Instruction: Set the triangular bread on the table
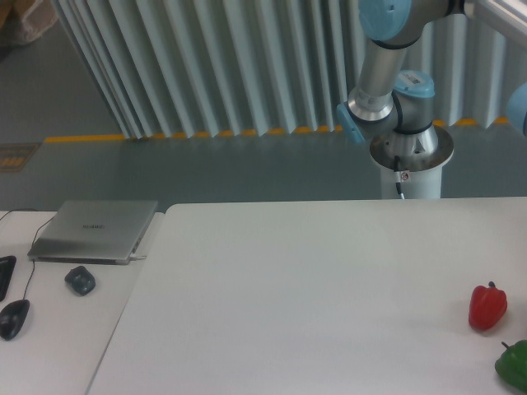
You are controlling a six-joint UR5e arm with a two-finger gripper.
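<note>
Jaws out of frame; state cannot be told. Triangular bread not seen, presumably off-view. Tabletop (313, 288) bare at centre; red pepper (487, 307), green pepper (514, 364) parked at right edge.

We see the large white surface (313, 296) filling most of the view. Near its right edge a glossy red bell pepper (487, 307) stands upright, and just below it, at the corner of the picture, a green bell pepper (514, 364) is partly cut off. Behind the far edge rises the robot arm's base (409, 160), its upper part leaving the frame. To the left, on a smaller desk (58, 329), lie a closed silver laptop (95, 230) and two dark mice (80, 281).
</note>
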